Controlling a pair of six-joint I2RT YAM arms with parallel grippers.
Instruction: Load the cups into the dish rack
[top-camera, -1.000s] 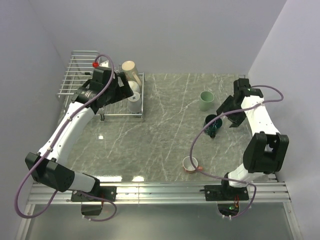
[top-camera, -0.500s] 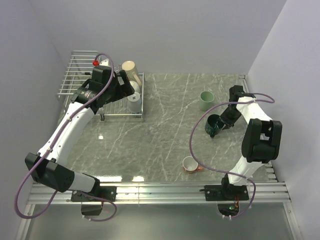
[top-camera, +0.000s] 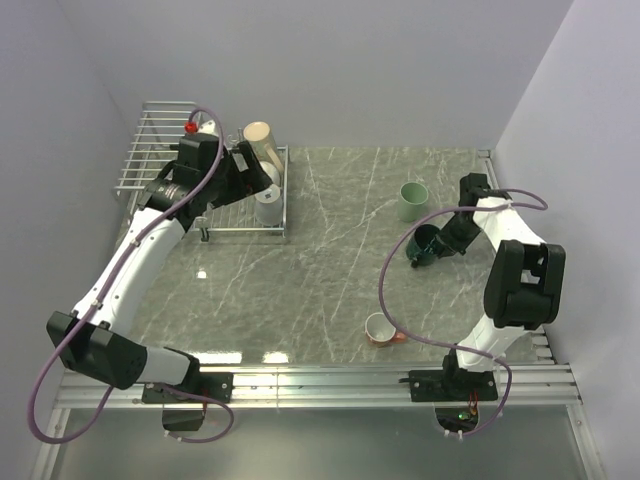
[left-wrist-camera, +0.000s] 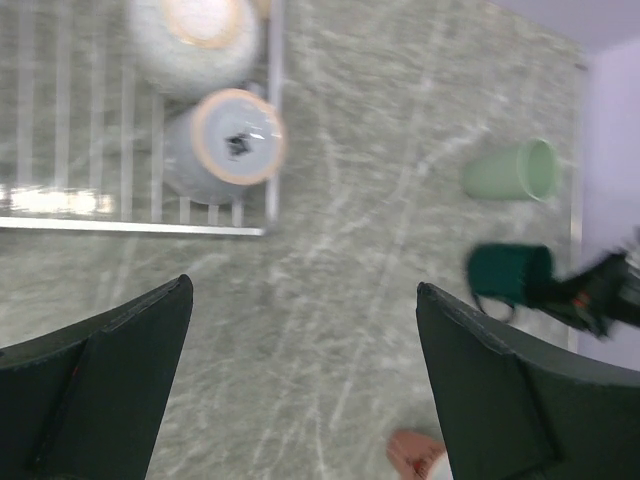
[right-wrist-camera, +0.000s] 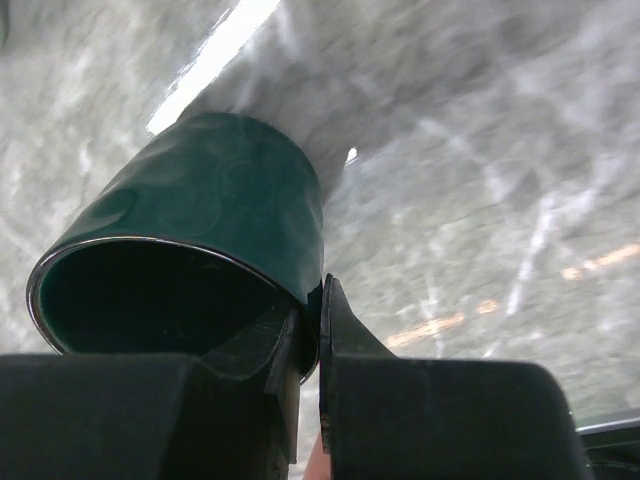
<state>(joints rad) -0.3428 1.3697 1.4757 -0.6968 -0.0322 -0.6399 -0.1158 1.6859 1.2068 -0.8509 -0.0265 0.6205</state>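
Right gripper (right-wrist-camera: 318, 300): clamped on the wall of the dark green mug (right-wrist-camera: 215, 190), one finger inside the mouth and one outside. Pinching the thin rim likely gives a firm hold and leaves the handle free.
Mug's place: right side of the table (top-camera: 320, 270), well apart from the dish rack (top-camera: 150, 140) at far left.
Mug's direction: upright, with the mouth up and the base down, so the long axis runs roughly up and down.
Left gripper (left-wrist-camera: 302, 288): fingers spread wide and holding nothing, just near of the rack's right corner beside an upturned mug (left-wrist-camera: 225, 145).
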